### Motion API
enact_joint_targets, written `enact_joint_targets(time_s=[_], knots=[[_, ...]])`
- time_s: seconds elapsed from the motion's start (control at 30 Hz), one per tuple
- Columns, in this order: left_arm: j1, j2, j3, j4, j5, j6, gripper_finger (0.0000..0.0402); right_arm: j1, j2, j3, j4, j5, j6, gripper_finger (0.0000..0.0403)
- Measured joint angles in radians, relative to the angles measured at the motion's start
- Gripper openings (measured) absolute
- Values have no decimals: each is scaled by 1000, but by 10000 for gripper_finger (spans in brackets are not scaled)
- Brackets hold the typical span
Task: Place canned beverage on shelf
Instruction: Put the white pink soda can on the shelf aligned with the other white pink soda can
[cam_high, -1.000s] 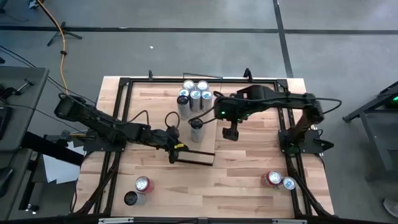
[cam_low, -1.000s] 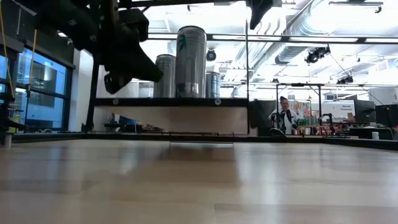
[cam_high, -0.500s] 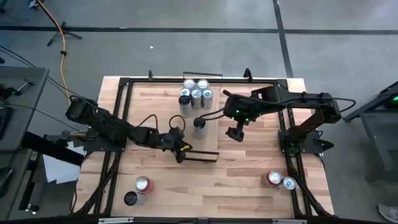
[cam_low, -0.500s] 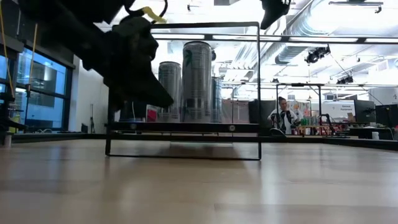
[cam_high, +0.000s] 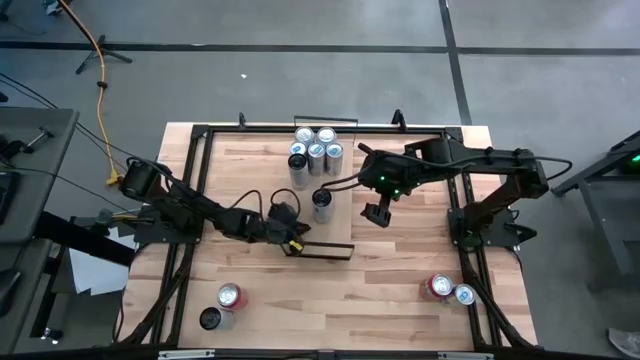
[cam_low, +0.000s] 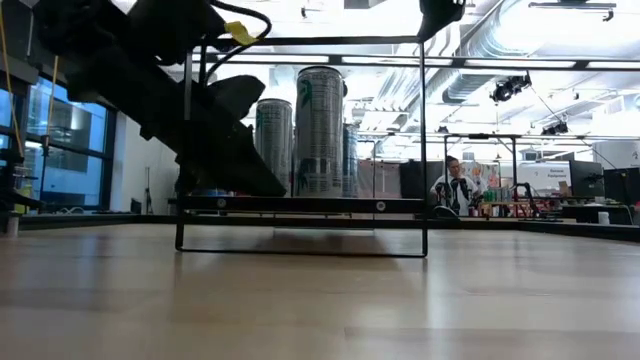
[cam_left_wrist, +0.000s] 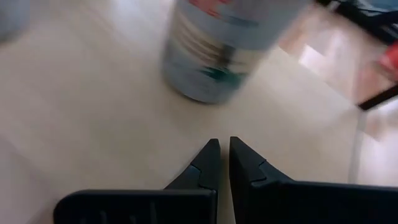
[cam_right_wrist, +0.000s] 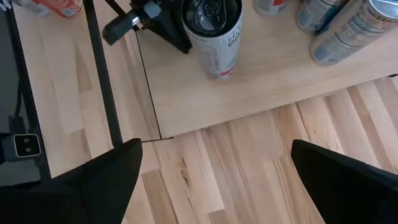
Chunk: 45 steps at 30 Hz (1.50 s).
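Low view alone shows the shelf (cam_low: 300, 204) raised on its black frame, silver can (cam_low: 319, 131) upright on it. High view: left gripper (cam_high: 291, 236) clenched empty at the can's 7 o'clock. Right gripper (cam_high: 375, 213) released at its 3 o'clock.

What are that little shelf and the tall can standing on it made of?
The shelf looks like pale wood, smooth and matt, with faint grain. Its frame seems to be thin black metal rod, judging by how slim and straight it is. The can is probably aluminium: a black top with a pull tab and a printed wall.
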Motion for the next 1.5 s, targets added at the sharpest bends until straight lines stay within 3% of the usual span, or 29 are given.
enact_joint_targets(time_s=[0.23, 0.43, 0.7, 0.9, 1.1, 1.2, 1.27, 1.5], knots=[[16, -8, -1, -68, -128, 32, 0, 0, 0, 0, 0, -3, 16, 398], [38, -6, -4, -91, -250, 163, 0, 0, 0, 0, 0, -5, 16, 398], [86, -80, -5, -305, -333, 225, 0, 0, 0, 0, 0, -7, 25, 398], [105, -232, -6, -512, -374, 268, 0, 0, 0, 0, 0, -7, 23, 398], [105, -476, -5, -724, -395, 214, 0, -15, 0, 0, 0, -7, -31, 398], [98, -617, -5, -729, -355, 191, 0, -22, 0, 0, -1, -7, -15, 398], [92, -710, -5, -677, -277, 191, 0, -23, 0, 0, 0, -7, 25, 398], [91, -931, -5, -376, 172, 249, 0, -13, 1, 0, 61, -6, 19, 398]])
